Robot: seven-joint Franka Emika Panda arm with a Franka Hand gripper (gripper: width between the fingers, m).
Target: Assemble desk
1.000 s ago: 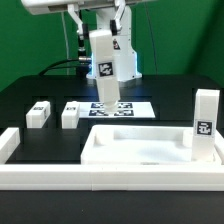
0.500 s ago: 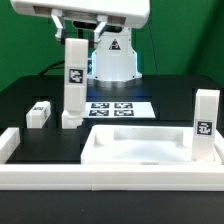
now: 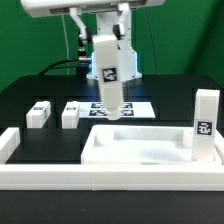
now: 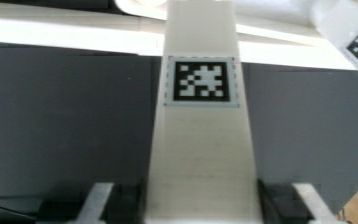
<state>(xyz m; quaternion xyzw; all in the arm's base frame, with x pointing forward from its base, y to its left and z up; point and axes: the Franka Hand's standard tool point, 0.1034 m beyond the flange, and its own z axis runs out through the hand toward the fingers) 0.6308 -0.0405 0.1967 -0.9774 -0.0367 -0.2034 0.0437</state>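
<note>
My gripper (image 3: pixel 103 40) is shut on a white square-section desk leg (image 3: pixel 108 78) with a tag on its side. The leg hangs slightly tilted above the table, with its lower end over the marker board (image 3: pixel 135 108). In the wrist view the leg (image 4: pixel 202 130) runs straight out from between my fingers (image 4: pixel 119 200), with my gripper (image 4: pixel 202 205) closed on it. The rimmed tabletop panel (image 3: pixel 130 150) lies in front of the held leg. One leg (image 3: pixel 205 125) stands upright at the panel's corner on the exterior view's right. Two legs (image 3: pixel 38 113) (image 3: pixel 70 114) lie on the table at the exterior view's left.
The long low white border wall (image 3: pixel 100 180) runs along the front, with a side wall running back at the exterior view's left. The black table (image 3: pixel 30 95) is backed by a green wall. The arm's base and cables stand behind the marker board.
The held leg swung to the exterior view's left, over the lying legs, then came back right. It now hangs over the marker board, a little further right than one second ago.
</note>
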